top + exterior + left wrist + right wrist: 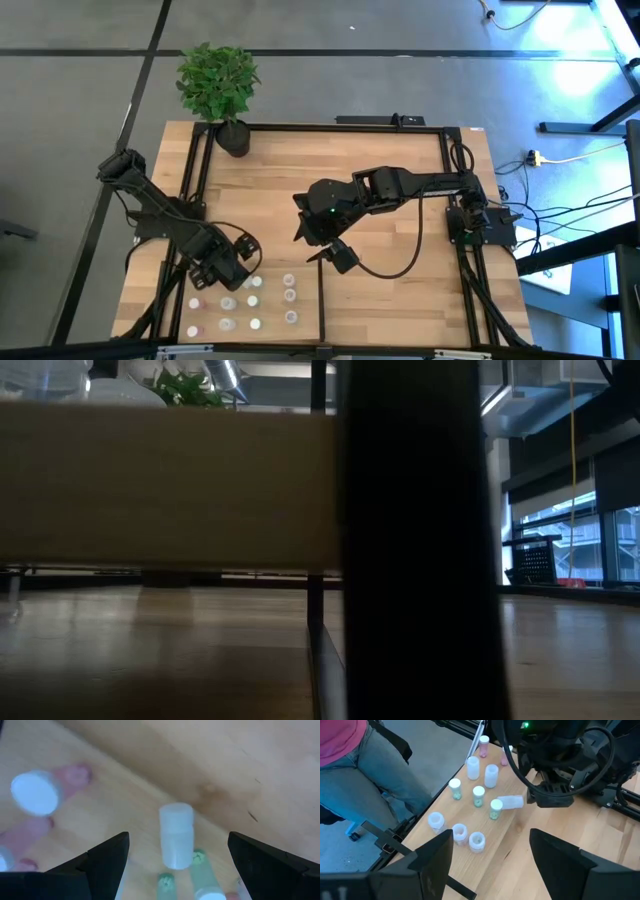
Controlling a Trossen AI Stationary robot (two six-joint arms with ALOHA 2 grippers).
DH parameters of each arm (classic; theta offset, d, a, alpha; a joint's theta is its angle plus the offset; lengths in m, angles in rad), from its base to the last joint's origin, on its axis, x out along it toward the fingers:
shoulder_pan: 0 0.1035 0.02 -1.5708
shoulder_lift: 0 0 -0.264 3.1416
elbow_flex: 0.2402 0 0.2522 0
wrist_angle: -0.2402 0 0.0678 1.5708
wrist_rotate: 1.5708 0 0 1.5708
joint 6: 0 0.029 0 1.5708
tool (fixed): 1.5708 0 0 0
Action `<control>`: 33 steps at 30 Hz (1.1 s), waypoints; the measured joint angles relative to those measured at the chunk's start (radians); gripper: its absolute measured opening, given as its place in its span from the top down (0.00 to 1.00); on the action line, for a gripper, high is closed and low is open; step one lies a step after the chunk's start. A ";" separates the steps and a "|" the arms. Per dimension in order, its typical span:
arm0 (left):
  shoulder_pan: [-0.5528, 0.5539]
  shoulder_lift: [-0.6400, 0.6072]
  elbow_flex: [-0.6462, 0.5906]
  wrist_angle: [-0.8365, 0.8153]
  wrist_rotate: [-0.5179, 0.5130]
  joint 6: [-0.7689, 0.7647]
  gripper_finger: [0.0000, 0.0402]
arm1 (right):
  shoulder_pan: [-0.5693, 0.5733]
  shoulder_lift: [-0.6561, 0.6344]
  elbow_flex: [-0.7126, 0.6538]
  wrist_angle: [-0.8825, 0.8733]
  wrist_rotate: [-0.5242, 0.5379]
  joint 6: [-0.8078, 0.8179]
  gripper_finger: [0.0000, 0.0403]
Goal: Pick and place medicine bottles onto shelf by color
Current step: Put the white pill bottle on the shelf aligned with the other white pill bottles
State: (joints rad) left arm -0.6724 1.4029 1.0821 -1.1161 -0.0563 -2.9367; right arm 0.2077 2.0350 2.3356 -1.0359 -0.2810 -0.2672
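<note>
Light-wood shelf (270, 190) framed by thin black rails, with a short black divider bar (320, 300) rising from its near edge; medicine bottles (289, 281) clustered at the near left corner, left of that bar, mostly upright, with whitish tops and whitish, pinkish or green bodies. Left gripper (243, 258) low over the far side of the cluster, fingers (107, 862) spread wide and holding nothing; between them, in the left wrist view, one whitish bottle (176, 835), possibly lying on its side, hard to judge through the blur. Right gripper (322, 245) above the middle of the shelf near the divider bar's far end, fingers (432, 865) also wide apart and empty. Potted plant (220, 88) at the far left corner. Beyond the near left edge, a person (355, 765) in jeans.
</note>
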 joint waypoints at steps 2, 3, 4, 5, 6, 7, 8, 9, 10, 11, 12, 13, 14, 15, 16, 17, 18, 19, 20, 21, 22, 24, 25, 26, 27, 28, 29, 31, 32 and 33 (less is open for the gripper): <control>0.000 0.000 0.000 -0.001 0.007 -0.019 0.17 | 0.000 0.000 0.000 0.000 0.000 0.000 0.34; 0.000 0.001 0.000 0.000 0.003 -0.019 0.17 | 0.000 0.000 0.000 0.000 0.000 0.000 0.34; 0.000 0.005 0.000 0.000 -0.007 -0.018 0.17 | 0.000 0.000 0.000 0.000 0.000 0.000 0.34; 0.000 0.012 0.000 0.000 -0.019 -0.017 0.17 | 0.000 0.000 0.000 0.000 0.000 0.000 0.34; 0.000 0.017 0.000 0.003 -0.029 -0.015 0.17 | 0.000 0.000 0.000 0.000 0.000 0.000 0.34; 0.000 0.020 0.000 0.006 -0.032 -0.014 0.17 | 0.000 0.000 0.000 0.000 0.000 0.000 0.34; 0.000 0.023 0.000 0.005 -0.032 -0.015 0.17 | 0.000 0.000 0.000 0.000 0.000 0.000 0.34; 0.000 0.026 0.000 0.006 -0.031 -0.016 0.17 | 0.000 0.000 0.000 0.000 0.000 0.000 0.34; 0.000 0.028 0.000 0.009 -0.031 -0.015 0.17 | 0.000 0.000 0.000 0.000 0.000 0.000 0.34; 0.000 0.028 0.000 0.012 -0.031 -0.014 0.17 | 0.000 0.000 0.000 0.000 0.000 0.000 0.34; 0.000 0.026 0.000 0.013 -0.033 -0.014 0.17 | 0.000 0.000 0.000 0.000 0.000 0.000 0.34; 0.000 0.026 0.000 0.013 -0.035 -0.014 0.17 | 0.000 0.000 0.000 0.000 0.000 0.000 0.34; 0.000 0.027 0.000 0.013 -0.035 -0.014 0.17 | 0.000 0.000 0.000 0.000 0.000 0.000 0.34; 0.000 0.027 0.000 0.013 -0.035 -0.014 0.17 | 0.000 0.000 0.000 0.000 0.000 0.000 0.34; 0.000 0.028 0.000 0.013 -0.035 -0.014 0.17 | 0.000 0.000 0.000 0.000 0.000 0.000 0.34; 0.000 0.033 0.000 0.014 -0.035 -0.014 0.17 | 0.000 0.000 0.000 0.000 0.000 0.000 0.34; 0.000 0.040 0.000 0.014 -0.035 -0.015 0.17 | 0.000 0.000 0.000 0.000 0.000 0.000 0.34; 0.000 0.046 0.000 0.014 -0.035 -0.019 0.17 | 0.000 0.000 0.000 0.000 0.000 0.000 0.34; 0.000 0.053 0.000 0.014 -0.035 -0.026 0.17 | 0.000 0.000 0.000 0.000 0.000 0.000 0.34; 0.000 0.062 0.000 0.014 -0.035 -0.039 0.17 | 0.000 0.000 0.000 0.000 0.000 0.000 0.34; 0.000 0.073 0.000 0.014 -0.035 -0.050 0.17 | 0.000 0.000 0.000 0.000 0.000 0.000 0.34; 0.000 0.095 0.000 0.015 -0.035 -0.064 0.17 | 0.000 0.000 0.000 0.000 0.000 0.000 0.34; 0.000 0.101 0.000 0.015 -0.035 -0.065 0.17 | 0.000 0.000 0.000 0.000 0.000 0.000 0.34; 0.000 0.109 0.000 0.017 -0.035 -0.066 0.17 | 0.000 0.000 0.000 0.000 0.000 0.000 0.34; 0.000 0.116 0.000 0.021 -0.035 -0.065 0.17 | 0.000 0.000 0.000 0.000 0.000 0.000 0.34; 0.000 0.120 0.000 0.026 -0.035 -0.066 0.17 | 0.000 0.000 0.000 0.000 0.000 0.000 0.34; 0.000 0.123 0.000 0.033 -0.035 -0.066 0.17 | 0.000 0.000 0.000 0.000 0.000 0.000 0.34; 0.000 0.128 0.000 0.045 -0.036 -0.070 0.17 | 0.000 0.000 0.000 0.000 0.000 0.000 0.34; 0.000 0.130 0.000 0.044 -0.035 -0.071 0.17 | 0.000 0.000 0.000 0.000 0.000 0.000 0.34; 0.000 0.130 0.000 0.044 -0.035 -0.073 0.17 | 0.000 0.000 0.000 0.000 0.000 0.000 0.34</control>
State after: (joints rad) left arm -0.6724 1.5330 1.0821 -1.0718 -0.0917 -3.0099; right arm 0.2079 2.0350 2.3356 -1.0357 -0.2810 -0.2672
